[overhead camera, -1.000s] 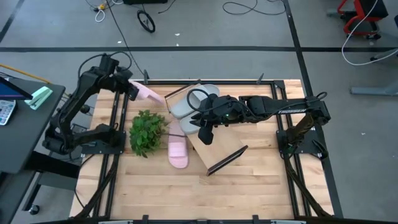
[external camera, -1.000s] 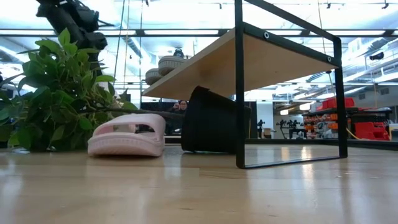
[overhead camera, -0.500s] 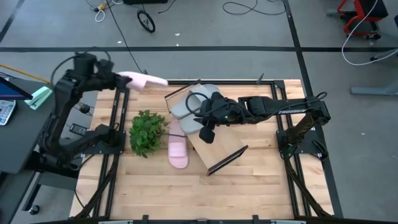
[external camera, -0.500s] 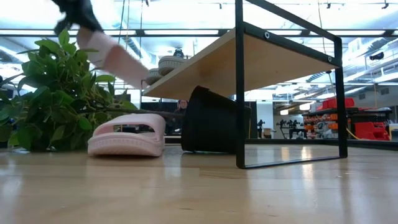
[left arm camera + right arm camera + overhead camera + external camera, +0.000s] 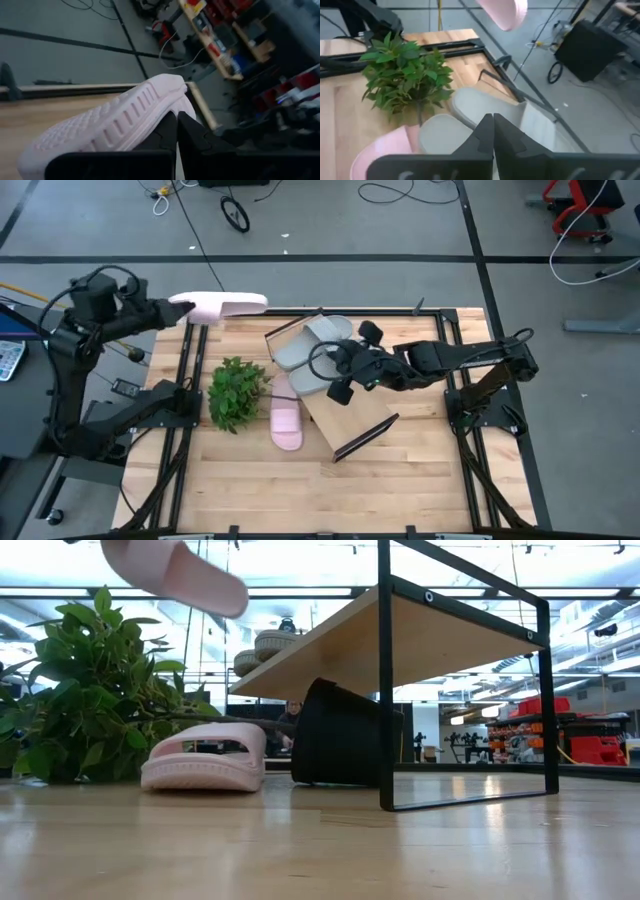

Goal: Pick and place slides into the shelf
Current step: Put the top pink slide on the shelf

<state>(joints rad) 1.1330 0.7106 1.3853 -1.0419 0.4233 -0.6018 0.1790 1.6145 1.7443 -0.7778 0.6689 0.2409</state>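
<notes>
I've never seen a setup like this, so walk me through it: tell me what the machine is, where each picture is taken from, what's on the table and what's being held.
Two dark robot arms work at a wooden table. One picture looks straight down, one sits at tabletop height, and two come from cameras on the wrists. The left claw, shut, holds a pink slide in the air beyond the table's edge. The right claw, shut and empty, hangs over the shelf, which carries two grey slides. A second pink slide lies beside a plant.
</notes>
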